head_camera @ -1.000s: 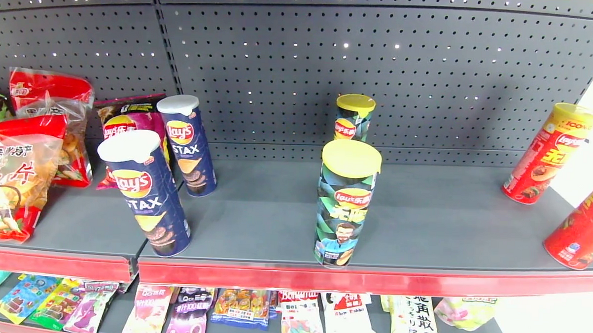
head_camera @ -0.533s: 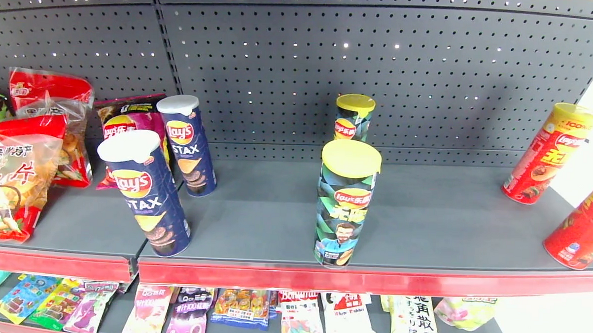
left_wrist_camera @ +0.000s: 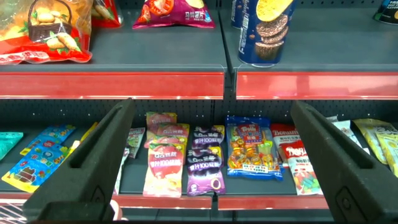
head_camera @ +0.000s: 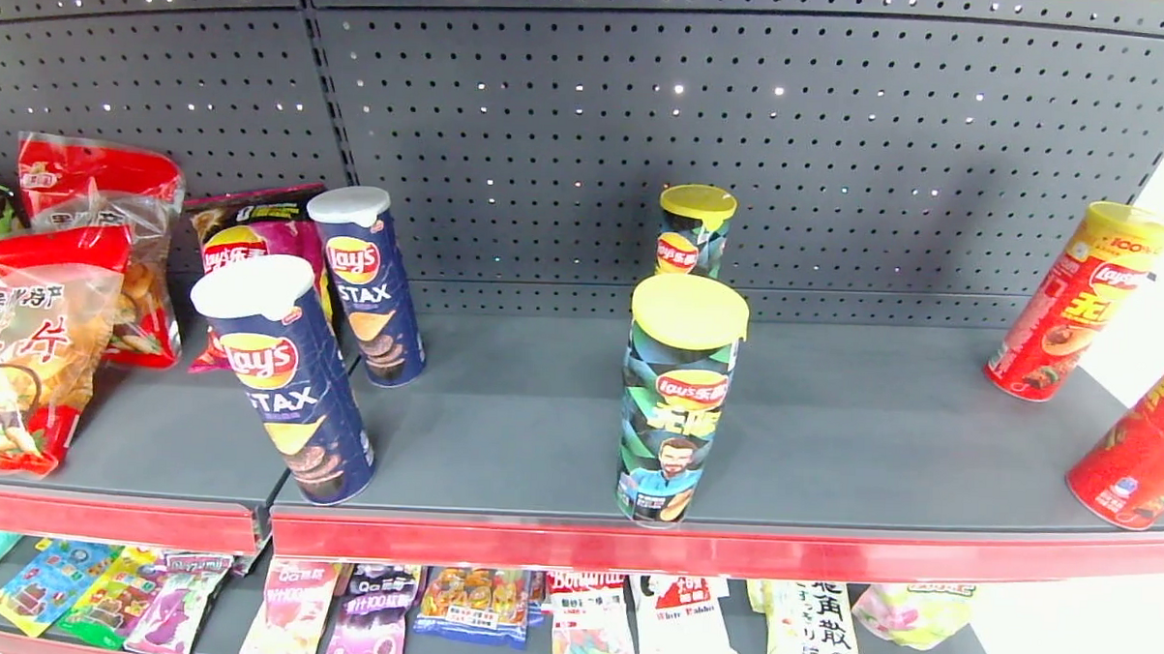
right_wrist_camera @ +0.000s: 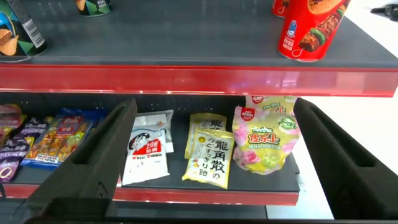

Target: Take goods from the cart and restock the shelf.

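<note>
Grey pegboard backed the shelf (head_camera: 830, 442), upper tier, red front edge. Stock standing on end, long axes vertical:
- blue cans (head_camera: 290, 385), two
- green cans (head_camera: 681, 398) with yellow lids, two
- red cans (head_camera: 1076, 306), two, at the robot's right

Bare board lay between the green and red cans, judged nearer the right arm. Left gripper (left_wrist_camera: 211, 107) and right gripper (right_wrist_camera: 216, 106) had jaws spread wide with nothing held. Both faced the packets (left_wrist_camera: 205, 165) on the lower tier, so the shelf lay above and ahead of the jaws.
</note>
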Available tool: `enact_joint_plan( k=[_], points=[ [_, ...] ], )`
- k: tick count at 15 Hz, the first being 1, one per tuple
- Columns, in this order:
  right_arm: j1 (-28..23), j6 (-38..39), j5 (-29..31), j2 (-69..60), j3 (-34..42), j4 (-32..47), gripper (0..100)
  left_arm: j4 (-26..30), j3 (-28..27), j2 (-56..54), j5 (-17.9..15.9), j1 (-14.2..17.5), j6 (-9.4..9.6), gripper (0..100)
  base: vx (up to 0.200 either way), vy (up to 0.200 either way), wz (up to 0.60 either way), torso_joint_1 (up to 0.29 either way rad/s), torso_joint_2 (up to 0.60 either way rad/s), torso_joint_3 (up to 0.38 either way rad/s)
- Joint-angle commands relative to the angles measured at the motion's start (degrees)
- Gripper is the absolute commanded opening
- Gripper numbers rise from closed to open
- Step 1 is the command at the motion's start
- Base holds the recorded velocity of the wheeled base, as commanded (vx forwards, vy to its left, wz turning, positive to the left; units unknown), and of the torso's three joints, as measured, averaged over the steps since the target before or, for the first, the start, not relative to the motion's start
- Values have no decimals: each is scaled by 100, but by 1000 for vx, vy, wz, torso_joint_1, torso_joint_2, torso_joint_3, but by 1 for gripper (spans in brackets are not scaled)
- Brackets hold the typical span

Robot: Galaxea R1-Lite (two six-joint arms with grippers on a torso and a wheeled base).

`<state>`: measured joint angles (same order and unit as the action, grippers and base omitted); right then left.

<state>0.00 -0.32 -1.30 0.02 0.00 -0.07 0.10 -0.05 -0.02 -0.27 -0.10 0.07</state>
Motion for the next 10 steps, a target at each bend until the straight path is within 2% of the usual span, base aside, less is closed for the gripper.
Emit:
enact_joint_plan(
  k=[1, 6, 10],
  points=[
    [0, -3, -10, -2, 0, -1, 100, -1, -4, 2, 0, 1, 1, 100, 0, 0, 0, 0, 0, 0],
    [0, -3, -10, -2, 0, -1, 100, -1, -4, 2, 0, 1, 1, 100, 0, 0, 0, 0, 0, 0],
    [0, -3, -10, -2, 0, -1, 100, -1, 5, 2, 0, 1, 10, 100, 0, -200, 0, 2, 4, 5]
  ],
)
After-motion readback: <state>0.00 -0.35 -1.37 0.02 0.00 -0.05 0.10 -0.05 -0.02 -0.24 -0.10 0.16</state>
